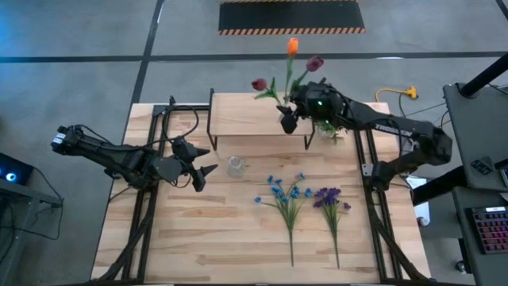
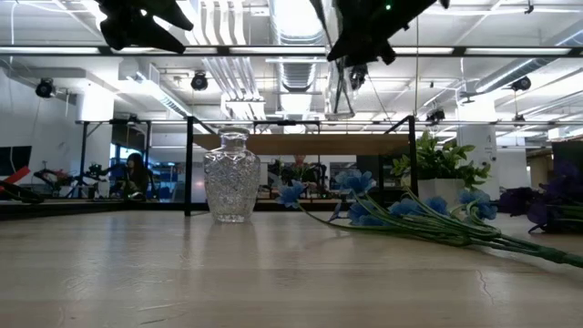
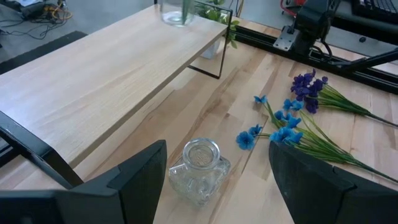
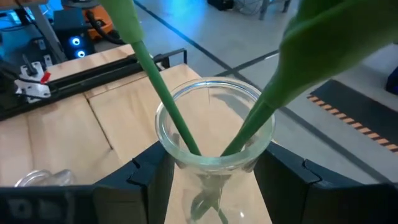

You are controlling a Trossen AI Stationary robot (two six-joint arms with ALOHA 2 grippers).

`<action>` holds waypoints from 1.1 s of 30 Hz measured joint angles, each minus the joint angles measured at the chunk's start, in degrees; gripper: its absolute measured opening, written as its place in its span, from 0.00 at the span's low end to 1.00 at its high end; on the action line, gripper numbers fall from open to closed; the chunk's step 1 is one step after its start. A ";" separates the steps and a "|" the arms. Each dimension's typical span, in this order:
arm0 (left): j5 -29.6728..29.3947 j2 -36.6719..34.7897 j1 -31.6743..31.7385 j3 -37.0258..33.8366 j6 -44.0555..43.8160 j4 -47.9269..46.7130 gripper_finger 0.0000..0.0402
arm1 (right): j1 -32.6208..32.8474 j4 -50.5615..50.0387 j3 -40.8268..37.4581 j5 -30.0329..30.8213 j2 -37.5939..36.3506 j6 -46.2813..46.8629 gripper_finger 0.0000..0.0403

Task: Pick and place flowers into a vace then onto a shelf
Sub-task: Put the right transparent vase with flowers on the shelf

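My right gripper is shut on a clear glass vase over the right end of the shelf. In the vase stand an orange tulip, a maroon tulip and a dark red tulip. A blue bunch and a purple bunch lie flat on the table. A small faceted glass vase stands on the table before the shelf. My left gripper is open just left of it, apart from it. My right gripper pinches the clear vase between its two fingers, one on each outer side of it just below the rim. The fingers come from the table's right side, slanting slightly down. The vase is upright and hangs clear above the shelf board, with green stems in it.
A small leafy potted plant stands at the shelf's right end, partly under my right arm. Black rails run along the table's left and right sides. The near half of the table holds only the two bunches.
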 joint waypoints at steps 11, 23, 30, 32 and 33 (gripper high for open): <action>-0.02 0.00 0.01 0.00 0.49 0.00 0.66 | -3.75 0.39 2.13 -3.29 5.59 -0.86 0.46; -0.07 0.00 0.00 0.00 2.00 0.59 0.66 | -4.51 2.50 -0.05 -3.21 5.40 -0.77 0.46; -0.07 0.00 0.01 0.00 2.00 0.59 0.66 | -5.06 2.48 -0.58 -2.83 5.28 -1.23 0.46; -0.07 0.00 0.00 0.00 2.00 0.66 0.66 | -5.40 2.51 -0.84 -2.76 5.26 -1.62 0.46; -0.07 0.00 0.01 0.00 2.00 0.80 0.66 | -5.61 2.80 -1.01 -2.76 5.25 -1.70 0.46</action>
